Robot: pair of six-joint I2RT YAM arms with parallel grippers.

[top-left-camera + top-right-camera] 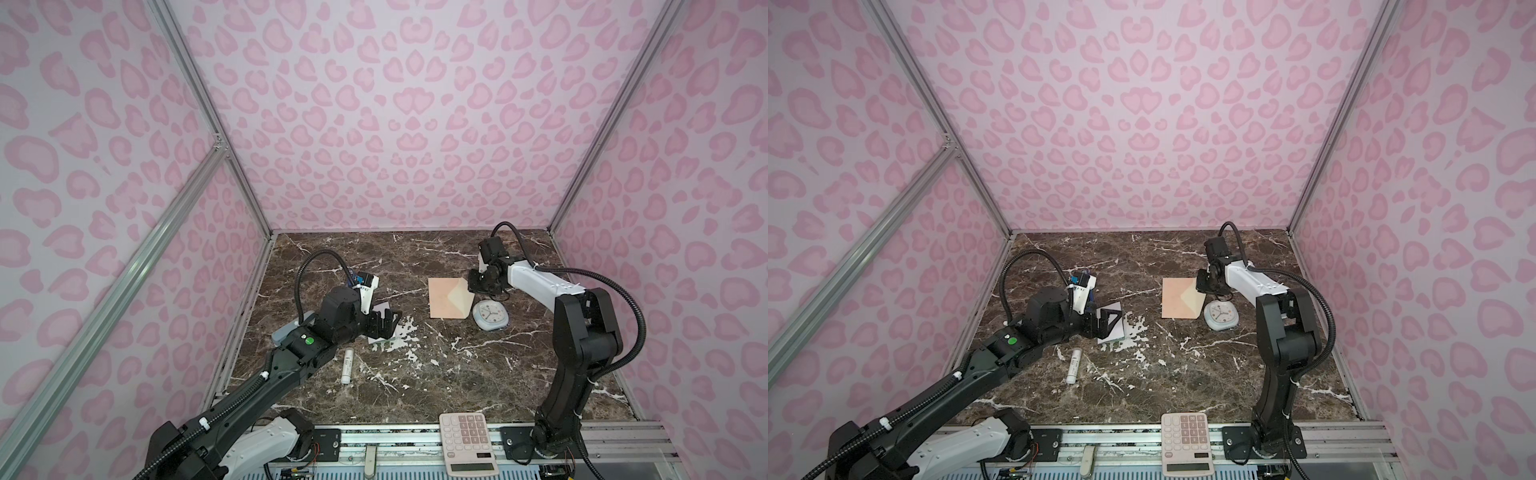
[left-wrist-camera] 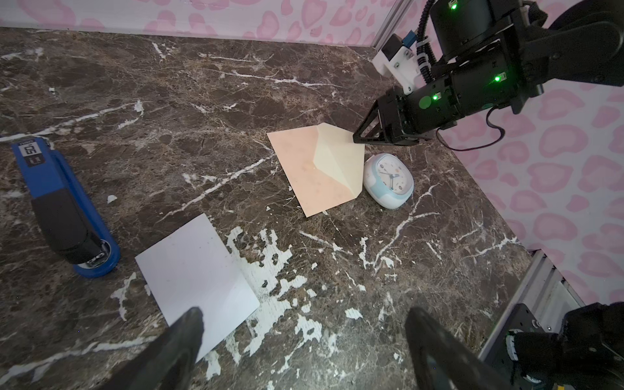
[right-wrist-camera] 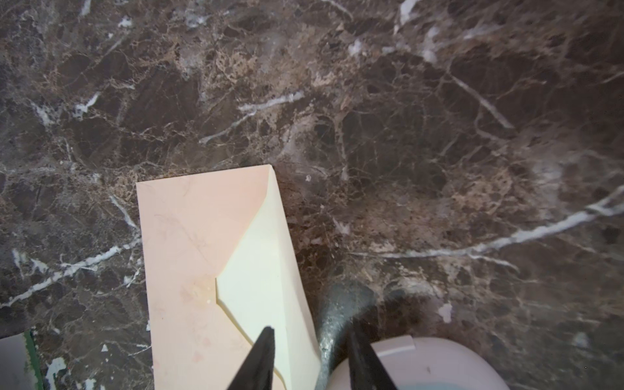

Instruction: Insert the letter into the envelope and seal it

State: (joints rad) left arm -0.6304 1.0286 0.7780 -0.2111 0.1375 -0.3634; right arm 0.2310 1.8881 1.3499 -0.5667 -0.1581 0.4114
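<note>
Left fingers (image 2: 182, 337) spread over letter (image 2: 196, 270); right fingers (image 3: 265, 354) apart, perhaps straddling envelope (image 3: 189, 253) edge.

stapler (image 2: 64, 209) label: "50"; smaller print there unreadable

- Blue stapler (image 2: 64, 209), lying flat on my marble table (image 1: 415, 374).
- White-and-blue clock (image 1: 490, 314), face up.
- White tube (image 1: 347, 365), on its side.
- Pink calculator (image 1: 467, 442), at my near edge.

Soft even light, slight blur.
</note>
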